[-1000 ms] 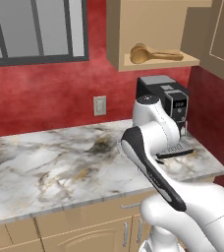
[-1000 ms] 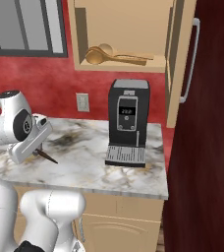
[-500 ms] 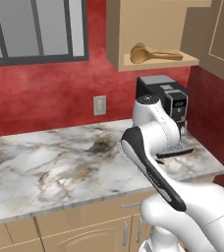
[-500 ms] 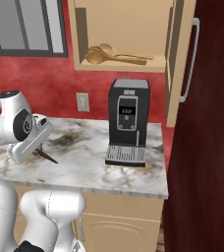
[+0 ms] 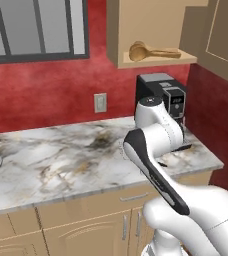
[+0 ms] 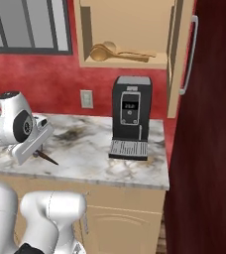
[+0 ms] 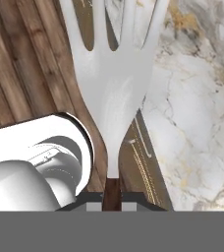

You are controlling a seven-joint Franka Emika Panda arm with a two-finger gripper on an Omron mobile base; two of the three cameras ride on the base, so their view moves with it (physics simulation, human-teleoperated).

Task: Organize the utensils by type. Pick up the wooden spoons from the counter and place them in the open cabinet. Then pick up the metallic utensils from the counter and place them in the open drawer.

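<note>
Landmark: the black coffee machine [image 6: 131,116], standing on the marble counter [image 6: 90,149] at its right end.

1. Gripper [image 7: 112,203]: jaws nearly closed, clamped on the dark handle of a silver fork [image 7: 114,74]. In the hand view the fork's 4 tines point away from the hand, over the counter edge with wooden flooring on one side. In the right base view the gripper [image 6: 35,151] sits left of the coffee machine, near the counter's front edge, with the dark handle end [image 6: 48,158] projecting from it, tilted down.

2. Wooden spoons [image 6: 120,51]: both lie on the shelf of the open cabinet [image 6: 130,62], directly above the coffee machine, bowls to the left, handles to the right.

3. The slim dark piece [image 5: 181,148] seen in front of the coffee machine in the left base view is the handle end of the held fork.
</note>
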